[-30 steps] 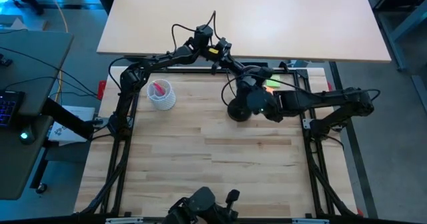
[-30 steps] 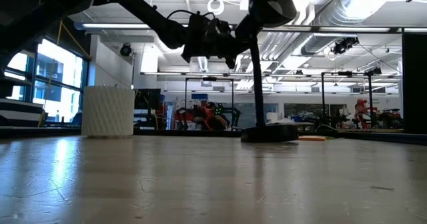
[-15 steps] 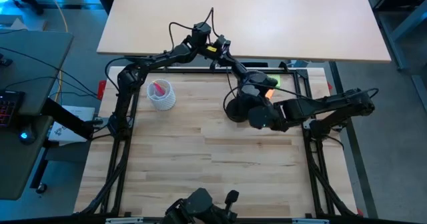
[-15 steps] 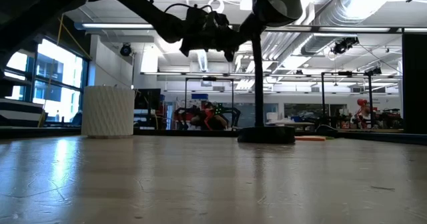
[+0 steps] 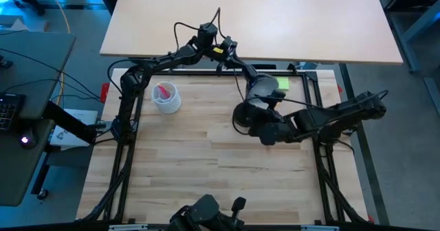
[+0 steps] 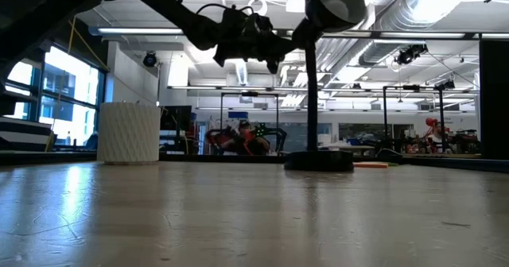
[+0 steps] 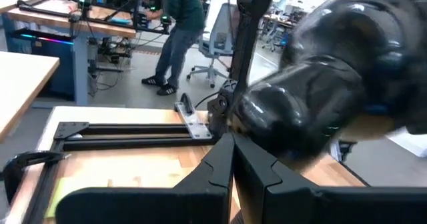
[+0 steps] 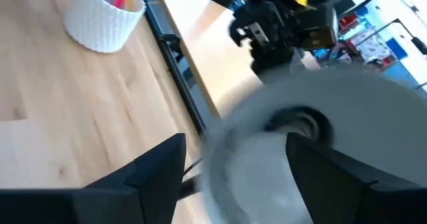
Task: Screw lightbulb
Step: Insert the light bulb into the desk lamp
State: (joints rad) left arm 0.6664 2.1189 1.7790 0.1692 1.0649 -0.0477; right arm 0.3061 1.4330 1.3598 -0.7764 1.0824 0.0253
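Glass of the small white frosted lightbulb, which I couldn't pick out, seemed fragile and slick, wanting gentle hold round its belly; right gripper (image 8: 233,154) gaped wide under the black desk lamp's head (image 7: 333,84), left gripper (image 7: 232,147) was pinched shut on nothing.

White ribbed cup (image 5: 166,98) holding pink items (image 5: 163,91), black lamp (image 5: 256,99), light wood-plank table (image 5: 206,169)

Readable text: none on any surface in the four views.
Labels, brands, numbers, signs: none that can be made out.
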